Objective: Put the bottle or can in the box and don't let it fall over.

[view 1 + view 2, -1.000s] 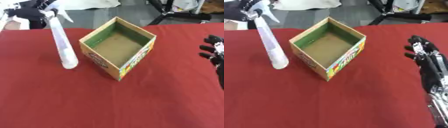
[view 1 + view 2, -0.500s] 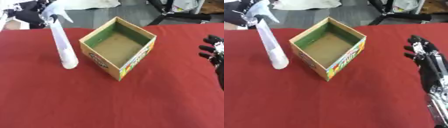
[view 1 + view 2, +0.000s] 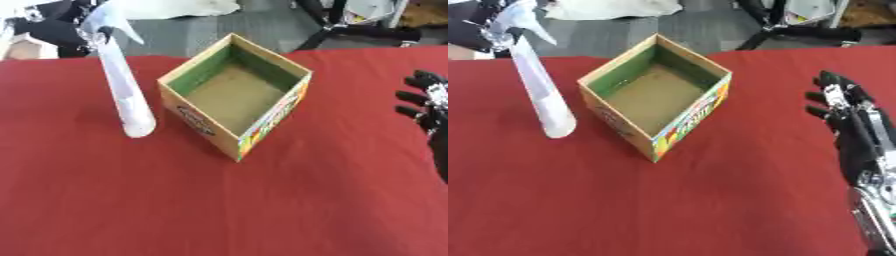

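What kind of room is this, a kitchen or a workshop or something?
Most likely a robot test lab, not a kitchen. A red-covered table holds only a cardboard box and a spray bottle, and black equipment stands sit on the grey floor behind.

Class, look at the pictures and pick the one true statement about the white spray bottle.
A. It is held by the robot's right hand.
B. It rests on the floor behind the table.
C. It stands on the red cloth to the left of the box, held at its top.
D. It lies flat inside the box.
C: the spray bottle stands leaning on the red cloth left of the empty box, with the left hand at its top; the right hand rests open far right.
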